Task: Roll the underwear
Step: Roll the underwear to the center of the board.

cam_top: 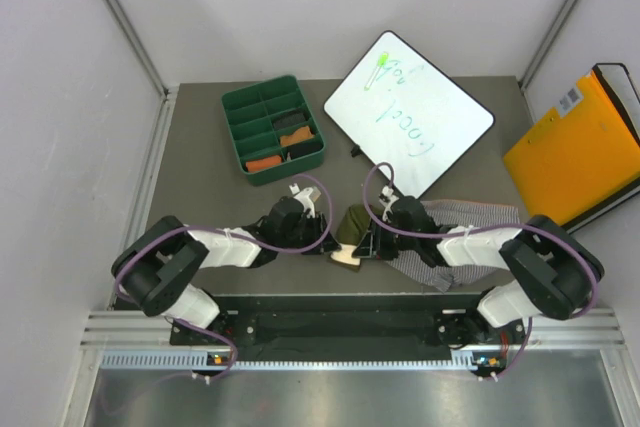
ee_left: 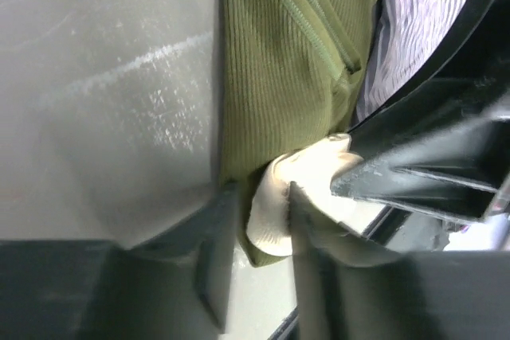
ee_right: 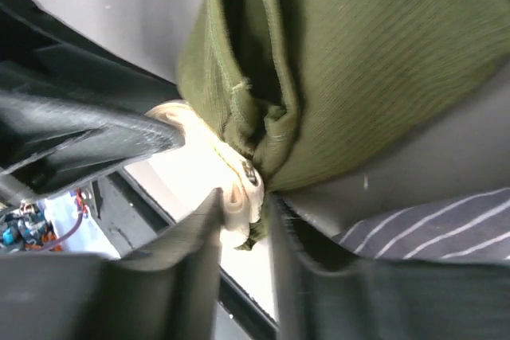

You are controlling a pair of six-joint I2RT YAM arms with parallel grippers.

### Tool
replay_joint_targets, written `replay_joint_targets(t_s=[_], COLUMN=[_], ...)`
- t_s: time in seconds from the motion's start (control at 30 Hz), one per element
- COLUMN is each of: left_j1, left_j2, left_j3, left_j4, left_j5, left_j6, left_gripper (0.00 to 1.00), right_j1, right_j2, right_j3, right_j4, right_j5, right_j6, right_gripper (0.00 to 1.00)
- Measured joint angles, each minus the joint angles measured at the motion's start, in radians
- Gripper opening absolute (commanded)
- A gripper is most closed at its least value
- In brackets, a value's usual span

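Note:
The olive green underwear (cam_top: 352, 227) with a cream waistband (cam_top: 345, 259) lies folded narrow between my two grippers near the table's front edge. My left gripper (cam_top: 322, 243) is opening at the waistband's left end (ee_left: 275, 212), seen in the left wrist view. My right gripper (cam_top: 374, 244) is closing on the waistband's right end (ee_right: 243, 197). The grey-white fine-striped underwear (cam_top: 455, 219) lies under my right arm and shows in the right wrist view (ee_right: 430, 228). The black speckled underwear is not in view.
A green divided tray (cam_top: 243, 105) with rolled items stands at the back left. A whiteboard (cam_top: 408, 114) lies at the back centre. A yellow folder (cam_top: 577, 152) lies at the right edge.

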Motion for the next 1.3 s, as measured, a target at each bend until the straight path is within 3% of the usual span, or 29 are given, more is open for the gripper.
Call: replay_joint_targets(t_s=[0.17, 0.47, 0.6, 0.7, 0.73, 0.83, 0.87, 0.9, 0.97, 1.03, 1.17, 1.3], left_j1=[-0.002, 0.0, 0.0, 0.001, 0.001, 0.004, 0.005, 0.007, 0.008, 0.008, 0.021, 0.04], left_j2=[-0.091, -0.142, -0.104, -0.075, -0.063, -0.035, -0.033, -0.033, -0.039, -0.053, -0.083, -0.097], left_j3=[-0.002, -0.029, -0.047, -0.074, -0.084, -0.095, -0.095, -0.095, -0.085, -0.065, 0.019, 0.056], left_j4=[-0.102, -0.12, -0.026, 0.049, 0.071, 0.131, 0.132, 0.13, 0.1, 0.039, -0.177, -0.315], left_j5=[-0.045, -0.069, -0.047, -0.045, -0.043, -0.028, -0.027, -0.026, -0.029, -0.036, -0.039, -0.012], left_j6=[0.015, 0.04, 0.031, 0.016, 0.009, -0.008, -0.011, -0.014, -0.017, -0.014, 0.014, 0.025], left_gripper=[0.64, 0.65, 0.51, 0.15, 0.0, 0.0, 0.0, 0.0, 0.0, 0.0, 0.0, 0.0], right_j1=[-0.001, -0.003, -0.003, -0.005, -0.005, -0.009, -0.009, -0.009, -0.008, 0.0, 0.054, 0.177], right_j2=[0.022, 0.071, 0.102, 0.119, 0.122, 0.125, 0.125, 0.123, 0.106, 0.071, -0.004, -0.085], right_j3=[0.016, 0.058, 0.076, 0.08, 0.08, 0.082, 0.086, 0.095, 0.12, 0.153, 0.247, 0.286], right_j4=[-0.017, -0.03, -0.016, 0.001, 0.006, 0.009, 0.002, -0.015, -0.069, -0.157, -0.308, -0.309], right_j5=[0.006, -0.023, -0.05, -0.068, -0.073, -0.084, -0.084, -0.085, -0.07, -0.035, 0.08, 0.195], right_j6=[0.013, 0.008, 0.002, -0.002, -0.005, -0.018, -0.025, -0.037, -0.081, -0.148, -0.3, -0.433], right_gripper=[0.02, 0.0, 0.0, 0.0, 0.01, 0.17, 0.29, 0.34, 0.48, 0.56, 0.62, 0.63])
